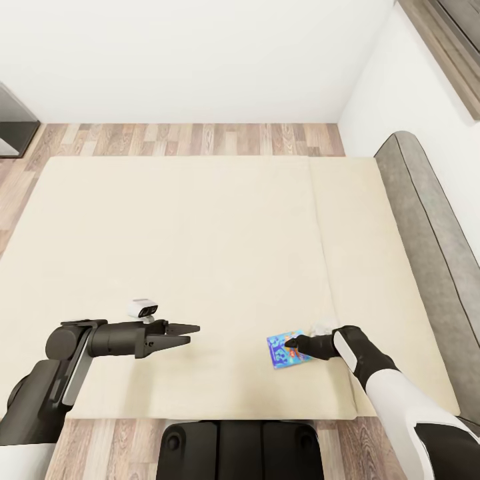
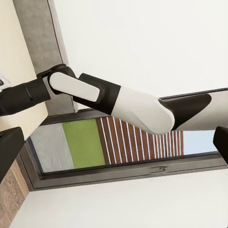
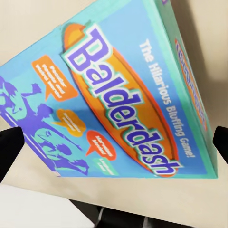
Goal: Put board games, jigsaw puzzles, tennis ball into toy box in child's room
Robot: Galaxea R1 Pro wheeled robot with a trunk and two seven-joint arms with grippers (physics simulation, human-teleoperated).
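Blue-covered board game (image 1: 287,349) lies on the cream bed (image 1: 200,253) at five o'clock; the right gripper (image 1: 291,345) straddles it, fingers wide. At seven o'clock, the left gripper (image 1: 193,333) hovers wide open, empty.

Glossy printed board game (image 3: 126,102) on matt cream cloth bed (image 1: 200,253); wood-plank floor (image 1: 193,139).

Board game (image 3: 118,95) close up: teal-blue box, cover reads "Balderdash" in purple on an orange oval, plus "The Hilarious Bluffing Game!". It lies flat on the cream bed (image 3: 28,28). Dark fingertips (image 3: 9,147) of the right hand sit at either frame edge, spread wide, box between.
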